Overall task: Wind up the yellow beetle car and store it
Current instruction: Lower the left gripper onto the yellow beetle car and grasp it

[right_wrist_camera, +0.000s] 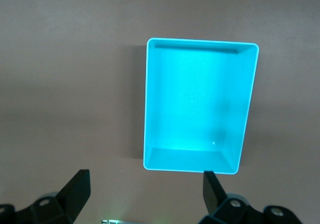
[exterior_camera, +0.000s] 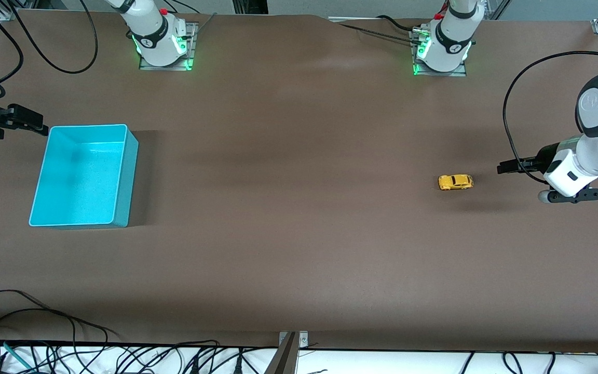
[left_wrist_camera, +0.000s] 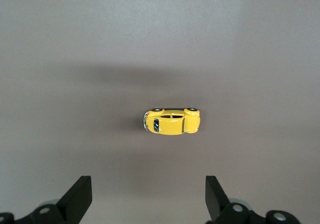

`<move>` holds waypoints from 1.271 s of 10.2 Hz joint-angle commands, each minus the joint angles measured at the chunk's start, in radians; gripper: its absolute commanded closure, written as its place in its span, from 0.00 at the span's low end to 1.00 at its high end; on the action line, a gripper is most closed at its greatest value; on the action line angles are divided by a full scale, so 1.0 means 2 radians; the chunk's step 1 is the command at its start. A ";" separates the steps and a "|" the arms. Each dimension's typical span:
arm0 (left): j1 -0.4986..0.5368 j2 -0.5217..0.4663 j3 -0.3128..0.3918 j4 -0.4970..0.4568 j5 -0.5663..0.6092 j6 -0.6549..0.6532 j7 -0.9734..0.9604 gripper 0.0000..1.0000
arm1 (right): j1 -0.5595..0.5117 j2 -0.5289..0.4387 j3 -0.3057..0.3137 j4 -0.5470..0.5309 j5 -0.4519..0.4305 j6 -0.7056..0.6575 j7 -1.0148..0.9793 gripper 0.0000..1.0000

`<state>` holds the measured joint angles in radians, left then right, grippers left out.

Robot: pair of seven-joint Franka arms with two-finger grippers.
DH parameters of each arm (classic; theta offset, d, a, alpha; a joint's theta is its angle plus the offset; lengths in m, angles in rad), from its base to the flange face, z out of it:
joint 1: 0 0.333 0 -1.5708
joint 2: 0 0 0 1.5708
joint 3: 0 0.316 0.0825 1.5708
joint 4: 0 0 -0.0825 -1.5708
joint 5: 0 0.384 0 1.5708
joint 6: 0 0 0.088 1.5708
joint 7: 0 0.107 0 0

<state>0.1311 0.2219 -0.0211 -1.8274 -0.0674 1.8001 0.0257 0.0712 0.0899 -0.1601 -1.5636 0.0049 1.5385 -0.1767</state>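
Observation:
The yellow beetle car [exterior_camera: 455, 182] stands on its wheels on the brown table toward the left arm's end; the left wrist view shows the same car [left_wrist_camera: 172, 121] from above. My left gripper [exterior_camera: 506, 168] hangs beside the car, over the table's end, open and empty, with its fingertips [left_wrist_camera: 80, 194] wide apart and the car lying clear of them. My right gripper [exterior_camera: 37, 126] hovers at the right arm's end of the table, just beside the turquoise bin [exterior_camera: 122, 136], open and empty. The bin [right_wrist_camera: 250, 52] holds nothing.
Both arm bases [exterior_camera: 163, 39] stand along the table's edge farthest from the front camera. Loose black cables [exterior_camera: 44, 343] lie off the table's near edge. A metal bracket [exterior_camera: 288, 349] sticks up at the middle of that near edge.

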 commanded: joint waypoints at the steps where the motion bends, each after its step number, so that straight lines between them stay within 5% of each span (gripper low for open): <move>1: 0.002 0.006 -0.005 0.005 0.006 -0.010 -0.042 0.00 | 0.001 -0.004 -0.004 -0.006 0.010 0.005 -0.009 0.00; 4: -0.003 0.016 -0.007 -0.016 0.005 0.009 -0.212 0.00 | 0.001 -0.004 -0.004 -0.006 0.010 0.005 -0.009 0.00; 9: -0.005 0.016 -0.029 -0.123 0.005 0.140 -0.535 0.00 | 0.001 -0.004 -0.004 -0.006 0.010 0.005 -0.009 0.00; 13: -0.006 0.024 -0.040 -0.221 0.005 0.328 -0.684 0.00 | 0.001 -0.004 -0.004 -0.006 0.010 0.006 -0.009 0.00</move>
<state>0.1231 0.2771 -0.1009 -2.2156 -0.0675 2.3596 -1.2480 0.0713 0.0922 -0.1601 -1.5636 0.0053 1.5409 -0.1767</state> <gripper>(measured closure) 0.000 0.000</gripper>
